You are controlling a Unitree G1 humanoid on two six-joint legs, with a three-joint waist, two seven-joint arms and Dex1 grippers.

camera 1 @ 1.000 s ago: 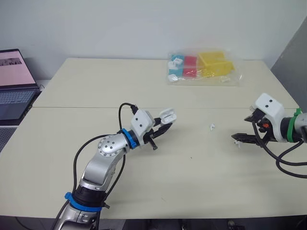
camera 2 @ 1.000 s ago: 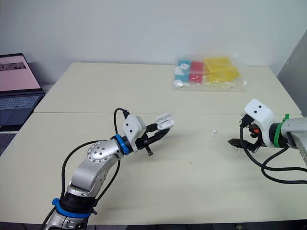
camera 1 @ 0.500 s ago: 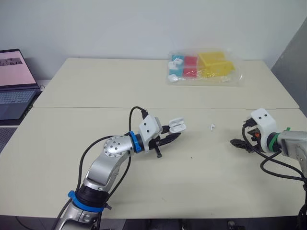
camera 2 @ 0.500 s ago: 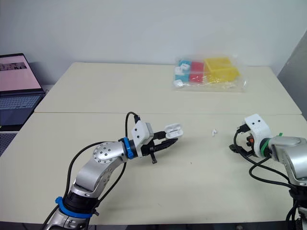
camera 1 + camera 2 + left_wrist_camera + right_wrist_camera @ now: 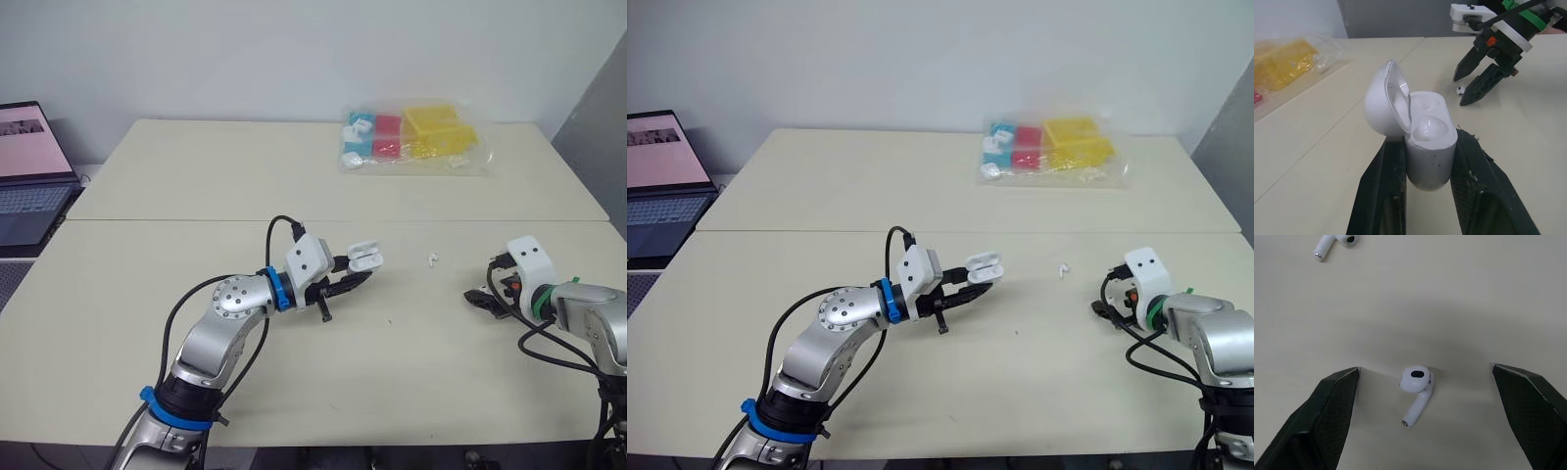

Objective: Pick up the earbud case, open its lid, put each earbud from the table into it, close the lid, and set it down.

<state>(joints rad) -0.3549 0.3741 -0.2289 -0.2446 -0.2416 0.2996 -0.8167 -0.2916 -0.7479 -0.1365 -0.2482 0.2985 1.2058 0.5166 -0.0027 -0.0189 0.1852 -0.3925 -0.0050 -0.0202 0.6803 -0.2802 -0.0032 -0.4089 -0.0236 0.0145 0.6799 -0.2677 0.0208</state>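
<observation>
Right gripper (image 5: 1425, 368) hangs wide open astride one earbud (image 5: 1417, 381) on the bench (image 5: 294, 176) — tiny, likely light and slick, best pinched across its bulb. Left gripper (image 5: 345, 279) clamps the open earbud case (image 5: 1427, 142) left of it.

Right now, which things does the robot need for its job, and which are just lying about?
For the job:
earbud case, lid open, held in the left hand
near earbud, between the open right hand's fingers
far earbud

Just lying about:
bag of coloured blocks
laptop
</observation>
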